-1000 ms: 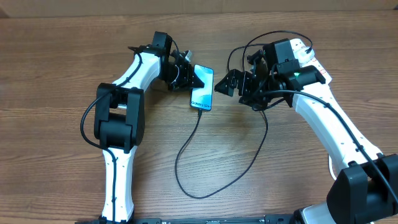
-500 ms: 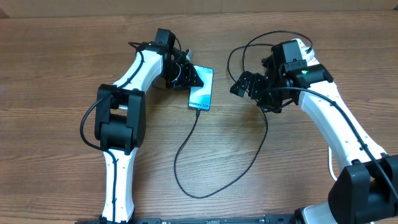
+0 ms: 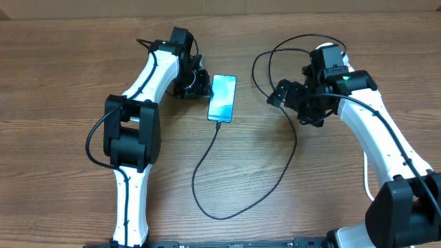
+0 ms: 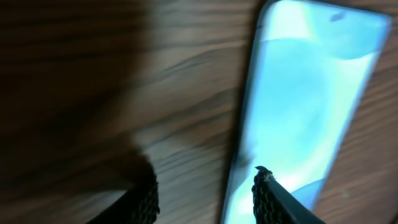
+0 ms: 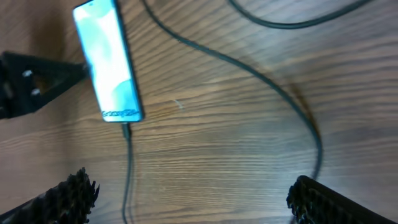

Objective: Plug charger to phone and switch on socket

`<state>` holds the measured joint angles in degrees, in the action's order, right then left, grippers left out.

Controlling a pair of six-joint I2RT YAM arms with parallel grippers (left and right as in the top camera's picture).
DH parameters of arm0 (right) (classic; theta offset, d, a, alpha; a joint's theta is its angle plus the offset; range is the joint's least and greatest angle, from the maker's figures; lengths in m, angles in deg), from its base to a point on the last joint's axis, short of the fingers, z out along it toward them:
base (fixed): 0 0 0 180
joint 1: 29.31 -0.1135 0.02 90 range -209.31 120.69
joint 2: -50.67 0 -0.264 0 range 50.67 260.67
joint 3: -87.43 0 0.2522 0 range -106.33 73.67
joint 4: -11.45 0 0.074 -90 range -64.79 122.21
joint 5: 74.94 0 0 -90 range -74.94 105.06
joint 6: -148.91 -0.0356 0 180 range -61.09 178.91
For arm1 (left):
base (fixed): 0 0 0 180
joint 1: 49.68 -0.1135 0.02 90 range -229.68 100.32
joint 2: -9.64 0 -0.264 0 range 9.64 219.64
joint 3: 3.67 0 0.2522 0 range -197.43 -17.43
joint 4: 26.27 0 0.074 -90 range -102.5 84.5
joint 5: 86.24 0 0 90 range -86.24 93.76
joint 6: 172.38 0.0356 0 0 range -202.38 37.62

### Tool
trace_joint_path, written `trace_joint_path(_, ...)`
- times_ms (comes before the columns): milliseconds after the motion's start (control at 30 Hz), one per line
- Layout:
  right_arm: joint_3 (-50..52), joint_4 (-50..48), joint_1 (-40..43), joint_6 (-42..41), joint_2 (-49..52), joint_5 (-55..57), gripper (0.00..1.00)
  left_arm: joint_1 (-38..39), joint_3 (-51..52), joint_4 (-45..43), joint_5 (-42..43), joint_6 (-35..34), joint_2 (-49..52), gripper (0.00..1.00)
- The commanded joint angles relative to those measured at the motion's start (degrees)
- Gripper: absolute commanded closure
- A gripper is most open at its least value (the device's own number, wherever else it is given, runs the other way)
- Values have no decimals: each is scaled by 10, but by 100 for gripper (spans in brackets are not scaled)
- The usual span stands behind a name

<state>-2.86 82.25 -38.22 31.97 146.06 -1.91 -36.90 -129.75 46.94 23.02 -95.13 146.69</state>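
Tabletop point(image 3: 69, 172) of brown wood grain holds the phone point(image 3: 222, 98); left pincer point(image 4: 205, 196) and right pincer point(image 5: 193, 191) gape empty.

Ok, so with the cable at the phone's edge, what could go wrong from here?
The left gripper sits right beside the phone; backing off carelessly could nudge it and loosen the charger at its lower edge. The charger's slack also loops beneath the right gripper, so a sweep there might snag it.

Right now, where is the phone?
Overhead view: the phone lies flat near the centre, beside the left gripper, with the black cable at its near end.
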Motion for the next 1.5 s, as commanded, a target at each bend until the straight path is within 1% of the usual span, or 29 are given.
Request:
trace_joint_path(0,-11,5,24,5,-14,24,0,-4,-41,33,-94,15,0,53)
trace_joint_path(167,-24,5,68,5,-14,24,0,-4,-107,70,-126,14,-55,51)
trace_joint_path(267,-30,-8,101,23,-14,27,0,-5,-131,72,-132,14,-106,51)
trace_joint_path(300,-30,-16,116,24,-14,41,0,-5,-137,72,-139,14,-122,49)
trace_joint_path(333,-30,-23,127,24,-14,59,0,-5,-141,72,-150,14,-142,20)
trace_joint_path(367,-30,-29,139,24,-14,82,0,-5,-143,72,-161,14,-158,0)
trace_joint_path(533,-30,-74,195,24,-14,203,0,-5,-143,72,-216,14,-215,0)
trace_joint_path(700,-30,-137,231,24,-14,263,0,-5,-140,85,-220,14,-220,0)
trace_joint_path(867,-29,-209,248,28,-2,329,0,-5,-134,92,-220,14,-220,0)
trace_joint_path(900,-29,-221,249,37,1,330,0,-5,-134,92,-220,14,-220,0)
trace_joint_path(933,-29,-245,250,64,13,326,0,-4,-134,92,-220,14,-220,1)
trace_joint_path(1067,-30,-280,250,128,52,324,0,-4,-134,92,-220,14,-220,0)
trace_joint_path(1133,-36,-278,250,151,75,323,0,-4,-134,92,-220,14,-220,0)
trace_joint_path(1233,-62,-262,251,153,106,316,0,-4,-134,92,-220,14,-220,0)
trace_joint_path(1333,-116,-234,251,153,139,302,0,-4,-134,92,-220,14,-220,1)
trace_joint_path(1467,-214,-174,251,169,195,273,0,-4,-134,92,-220,14,-220,0)
